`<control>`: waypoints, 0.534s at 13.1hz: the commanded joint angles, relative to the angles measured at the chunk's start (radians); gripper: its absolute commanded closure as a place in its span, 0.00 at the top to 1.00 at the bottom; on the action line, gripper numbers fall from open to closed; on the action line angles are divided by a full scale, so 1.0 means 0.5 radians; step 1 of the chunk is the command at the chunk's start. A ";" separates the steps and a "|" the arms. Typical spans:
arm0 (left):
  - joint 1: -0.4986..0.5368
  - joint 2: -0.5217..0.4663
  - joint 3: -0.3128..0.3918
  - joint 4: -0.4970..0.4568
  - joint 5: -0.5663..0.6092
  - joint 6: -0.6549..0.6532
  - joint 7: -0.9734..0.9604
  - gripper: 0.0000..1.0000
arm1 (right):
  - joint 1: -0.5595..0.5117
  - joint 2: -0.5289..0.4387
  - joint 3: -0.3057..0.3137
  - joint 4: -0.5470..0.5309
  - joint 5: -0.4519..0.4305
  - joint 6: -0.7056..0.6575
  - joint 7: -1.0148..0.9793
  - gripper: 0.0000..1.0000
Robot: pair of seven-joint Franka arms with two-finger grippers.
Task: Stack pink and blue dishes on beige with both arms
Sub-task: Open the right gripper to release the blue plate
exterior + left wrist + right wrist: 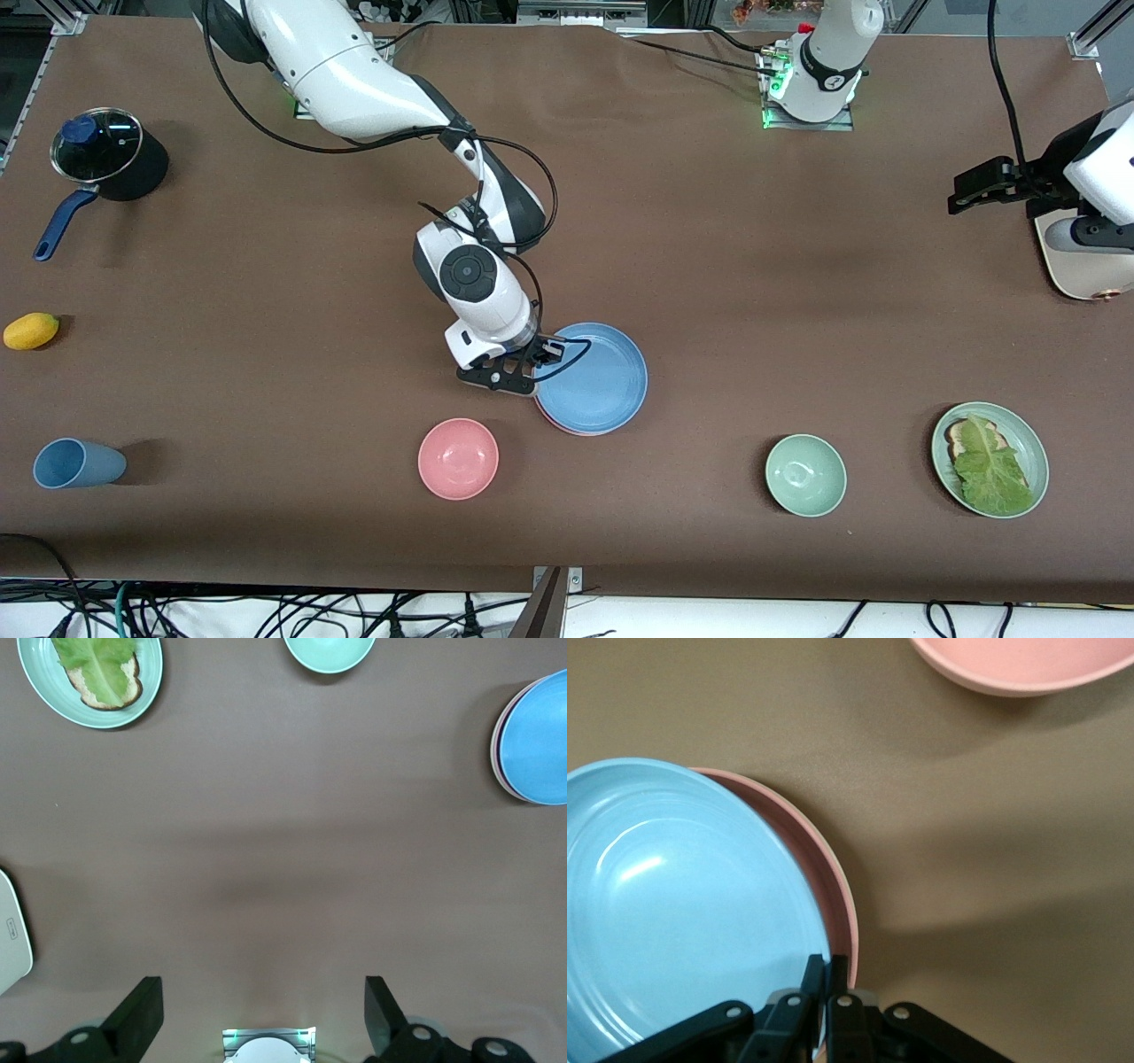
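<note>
The right pincer grips the blue plate's rim atop the pink plate; a beige plate beneath isn't visible. The left pincer waits, released, over bare worktop.

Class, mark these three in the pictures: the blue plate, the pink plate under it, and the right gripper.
blue plate [598, 381], front view, on its flat centre.
pink plate [833, 881], right wrist view, on the rim showing beside the blue plate.
right gripper [827, 967], right wrist view, between its fingertips at the blue plate's rim.
</note>
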 commanded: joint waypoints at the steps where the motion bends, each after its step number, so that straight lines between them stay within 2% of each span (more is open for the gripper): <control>1: 0.007 0.044 0.006 0.001 -0.022 -0.008 0.041 1.00 | 0.017 0.025 -0.015 0.060 -0.076 -0.007 0.026 0.02; 4: 0.007 0.047 0.006 0.001 -0.019 -0.008 0.044 1.00 | 0.008 0.019 -0.015 0.060 -0.089 -0.020 0.011 0.20; 5: 0.007 0.047 0.006 0.001 -0.022 -0.005 0.044 1.00 | 0.002 0.013 -0.015 0.060 -0.086 -0.029 0.011 0.31; 7: 0.007 0.047 0.006 0.001 -0.025 -0.005 0.044 1.00 | -0.001 0.004 -0.027 0.063 -0.089 -0.081 0.005 0.42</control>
